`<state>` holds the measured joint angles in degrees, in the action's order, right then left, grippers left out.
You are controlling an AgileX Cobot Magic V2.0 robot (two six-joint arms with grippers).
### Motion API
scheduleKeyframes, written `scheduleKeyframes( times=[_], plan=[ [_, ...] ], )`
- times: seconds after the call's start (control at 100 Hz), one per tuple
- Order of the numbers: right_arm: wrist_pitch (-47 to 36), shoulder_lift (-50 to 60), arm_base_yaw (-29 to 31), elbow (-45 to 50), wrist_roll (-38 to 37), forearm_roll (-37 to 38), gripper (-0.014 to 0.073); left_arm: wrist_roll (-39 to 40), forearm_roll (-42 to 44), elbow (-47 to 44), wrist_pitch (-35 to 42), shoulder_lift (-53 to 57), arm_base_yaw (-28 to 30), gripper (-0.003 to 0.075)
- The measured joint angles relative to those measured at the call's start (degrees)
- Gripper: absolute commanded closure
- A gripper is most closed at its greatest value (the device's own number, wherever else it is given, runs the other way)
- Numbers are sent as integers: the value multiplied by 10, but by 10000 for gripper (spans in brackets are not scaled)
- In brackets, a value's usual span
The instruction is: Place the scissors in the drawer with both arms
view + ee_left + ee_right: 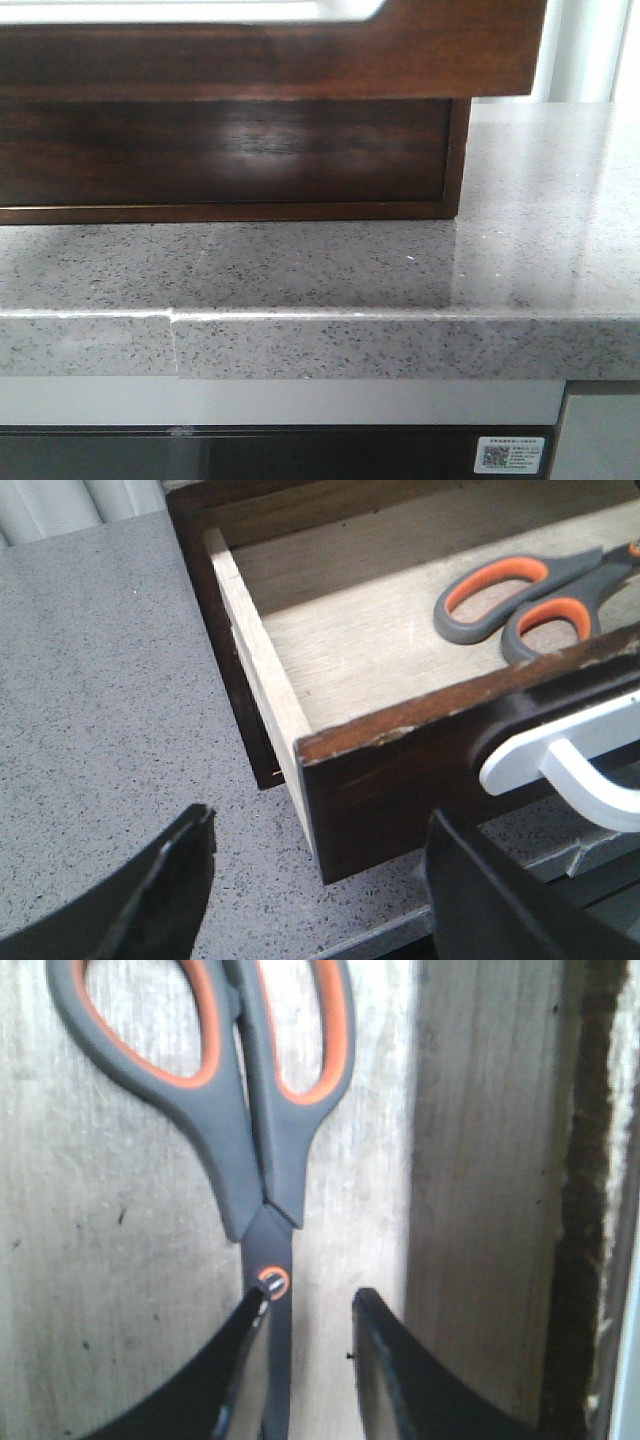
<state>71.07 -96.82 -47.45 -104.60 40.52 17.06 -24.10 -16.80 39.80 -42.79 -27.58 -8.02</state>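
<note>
Both grippers are seen only in the wrist views. Left gripper (320, 880) fingers are spread wide apart and nothing is held between them; one finger (150, 900) is over the countertop (90, 700), the other is close to the near corner of the drawer (400, 770). Right gripper (305, 1360) fingers are parted inside the drawer; the blade of the scissors (250, 1110) lies between them, close against one finger (240, 1370). Whether that finger touches the blade cannot be told.

No arm is visible in the front view, and the drawer interior is hidden there by the dark glossy front. The scissor blade tips are cut off in the right wrist view, and the blades are cut off in the left wrist view. The white handle (570, 760) on the drawer front is partly out of view in the left wrist view.

A grey speckled stone countertop is shown, with a seam in its near edge. A dark panel with a small white label (512, 455) is seen below it.

The drawer is pulled open. The scissors, with grey and orange handles, lie flat on the pale wooden floor of the drawer.
</note>
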Motion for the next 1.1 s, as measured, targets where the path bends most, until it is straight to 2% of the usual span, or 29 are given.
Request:
scheduleKeyframes(
  times=[0.24, 0.48, 0.61, 0.73, 0.85, 0.95, 1.1],
  plan=[
    [6, 20, 0, -15, -40, 2, 384, 0, 0, 0, 1, 0, 0, 300],
    [7, 111, 22, -29, -153, 2, 384, 0, 0, 0, 1, 0, 0, 300],
    [11, 164, 97, -13, -228, -12, 384, 0, 0, 0, 1, 0, 0, 300],
    [9, 220, 192, 54, -267, -66, 384, 0, 0, 0, 1, 0, 0, 300],
    [-37, 290, 289, 170, -285, -126, 384, 0, 0, 0, 1, 0, 0, 300],
    [-103, 354, 364, 275, -312, -146, 384, 0, 0, 0, 1, 0, 0, 300],
    [-188, 449, 432, 430, -356, -152, 384, 0, 0, 0, 1, 0, 0, 300]
  ],
)
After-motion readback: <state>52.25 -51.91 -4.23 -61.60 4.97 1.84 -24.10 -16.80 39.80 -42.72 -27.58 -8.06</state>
